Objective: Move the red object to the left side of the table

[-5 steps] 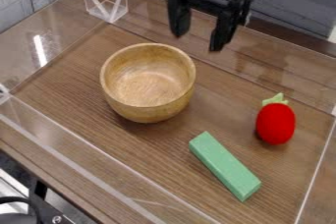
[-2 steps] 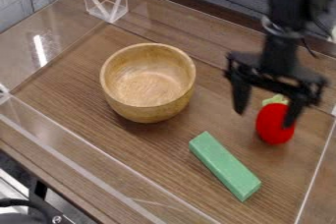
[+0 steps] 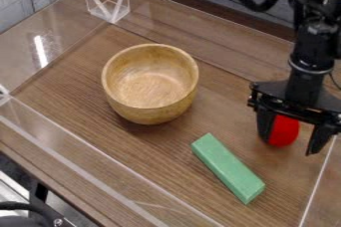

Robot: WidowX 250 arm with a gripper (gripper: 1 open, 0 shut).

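The red object (image 3: 281, 130), a small strawberry-like toy, rests on the table (image 3: 80, 112) at the right side, partly hidden by the arm. My gripper (image 3: 290, 125) has come straight down over it and stands open, one finger on each side of the toy. The left fingertip (image 3: 261, 126) and the right one near the acrylic wall are both low by the tabletop. I cannot tell whether either finger touches the toy.
A wooden bowl (image 3: 151, 83) sits near the table's middle. A green rectangular block (image 3: 226, 167) lies in front of the toy. Low clear acrylic walls (image 3: 317, 186) ring the tabletop, the right one close to the gripper. A clear stand (image 3: 107, 4) is at the back left.
The arm has swung from the back of the table to the right and down. The open gripper now straddles the red toy, lower than half a second ago.
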